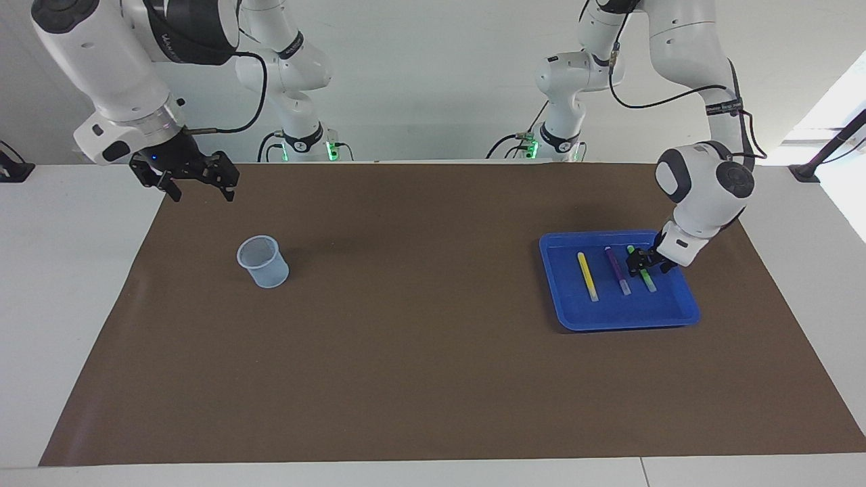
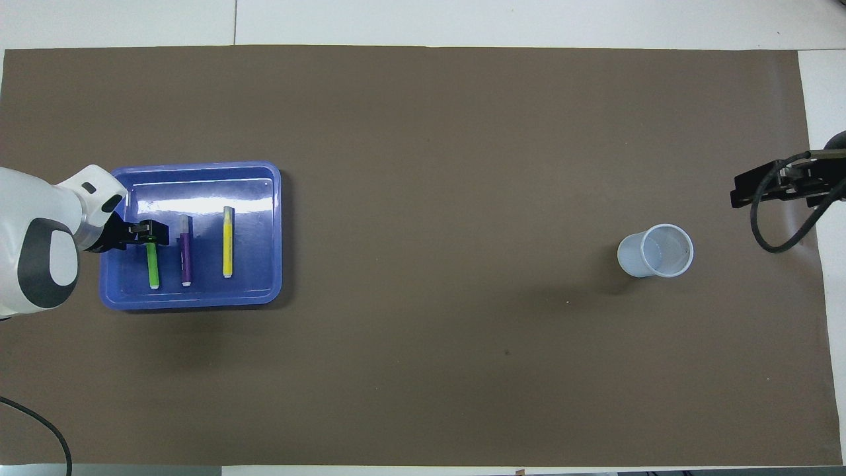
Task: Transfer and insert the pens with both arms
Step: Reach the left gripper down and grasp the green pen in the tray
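Purple pen (image 1: 616, 269) lies just beside the green pen (image 1: 643, 272)

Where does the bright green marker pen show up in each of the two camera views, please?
Facing view: the bright green marker pen lies in the blue plastic tray at the picture's right, under the left gripper.
Overhead view: the same pen lies in the tray at the picture's left, outermost of three.
Shared landmark: the purple marker pen lies right beside it.
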Available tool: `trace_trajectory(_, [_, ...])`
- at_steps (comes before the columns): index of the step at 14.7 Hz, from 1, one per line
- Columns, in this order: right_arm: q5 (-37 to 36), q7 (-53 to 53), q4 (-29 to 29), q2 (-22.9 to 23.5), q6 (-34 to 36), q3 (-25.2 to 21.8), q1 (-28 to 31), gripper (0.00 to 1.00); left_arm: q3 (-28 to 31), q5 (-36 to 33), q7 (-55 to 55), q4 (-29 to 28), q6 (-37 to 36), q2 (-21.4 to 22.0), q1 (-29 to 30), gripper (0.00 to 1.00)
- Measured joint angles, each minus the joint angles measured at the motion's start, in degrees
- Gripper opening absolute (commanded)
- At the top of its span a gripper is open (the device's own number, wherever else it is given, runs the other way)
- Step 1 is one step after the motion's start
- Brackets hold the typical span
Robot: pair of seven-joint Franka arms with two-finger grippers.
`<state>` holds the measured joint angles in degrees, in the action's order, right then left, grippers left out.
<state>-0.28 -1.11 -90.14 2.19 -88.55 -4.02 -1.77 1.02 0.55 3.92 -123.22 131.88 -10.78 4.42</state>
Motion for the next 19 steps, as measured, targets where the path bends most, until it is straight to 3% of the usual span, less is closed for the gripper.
trace_trajectory(2, [0.00, 0.00, 0.00, 0.00, 0.00, 0.00, 0.00, 1.00, -0.01, 0.02, 0.00, 0.00, 0.00, -0.09, 0.27, 0.76])
trace_trajectory(8, [0.00, 0.00, 0.00, 0.00, 0.00, 0.00, 0.00, 1.00, -0.01, 2.58, 0.00, 0.00, 0.00, -0.55, 0.59, 0.54])
trace_trajectory(11, [0.00, 0.00, 0.00, 0.00, 0.00, 0.00, 0.00, 1.00, -0.13, 2.94, -0.03, 0.00, 0.00, -1.04, 0.57, 0.31])
trace_trajectory(14, [0.00, 0.00, 0.00, 0.00, 0.00, 0.00, 0.00, 1.00, -0.08, 2.94, -0.04, 0.15, 0.00, -1.10, 0.59, 0.00])
trace_trajectory(19, [0.00, 0.00, 0.00, 0.00, 0.00, 0.00, 0.00, 1.00, -0.03, 2.96, -0.05, 0.22, -0.01, -1.10, 0.66, 0.00])
